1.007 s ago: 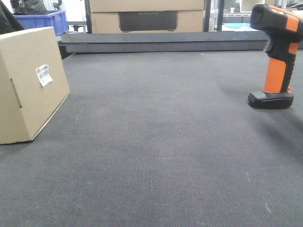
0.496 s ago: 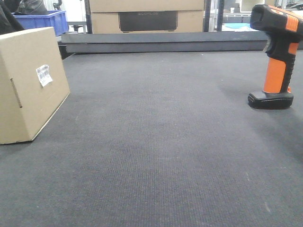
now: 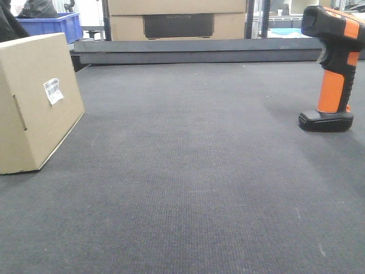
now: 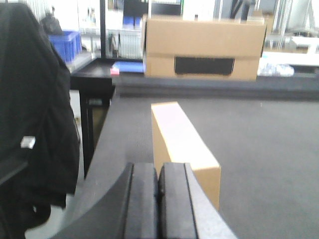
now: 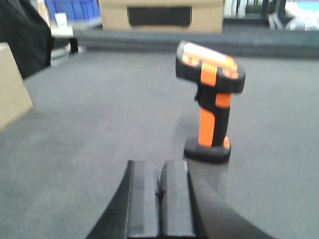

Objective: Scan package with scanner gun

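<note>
Orange and black, the pistol-shaped plastic scanner gun (image 3: 333,68) stands upright on its flat black base, far over on the right side of the dark grey woven table mat (image 3: 194,171). The small flat brown cardboard package (image 3: 35,100) stands on its edge far over on the left side, with its little white barcode label (image 3: 52,90) facing the middle of the mat. The two things are well apart, with bare mat between them.

From my right wrist camera, the right gripper (image 5: 160,196) has its two black fingers pressed together, holding nothing. The scanner gun (image 5: 212,102) is ahead of it and a little to its right, not touching. Its handle goes straight up and down, and its head points left, toward the package side. I think my right arm is much the nearer one to it, so that arm should open up and take the orange handle from the side.

From my left wrist camera, the left gripper (image 4: 158,199) is closed too, with nothing in it. The package (image 4: 182,144) is just ahead of it, and its long side runs straight away from the fingers. A bigger cardboard box with a dark panel (image 4: 203,47) sits far behind; that is not the one I want
</note>
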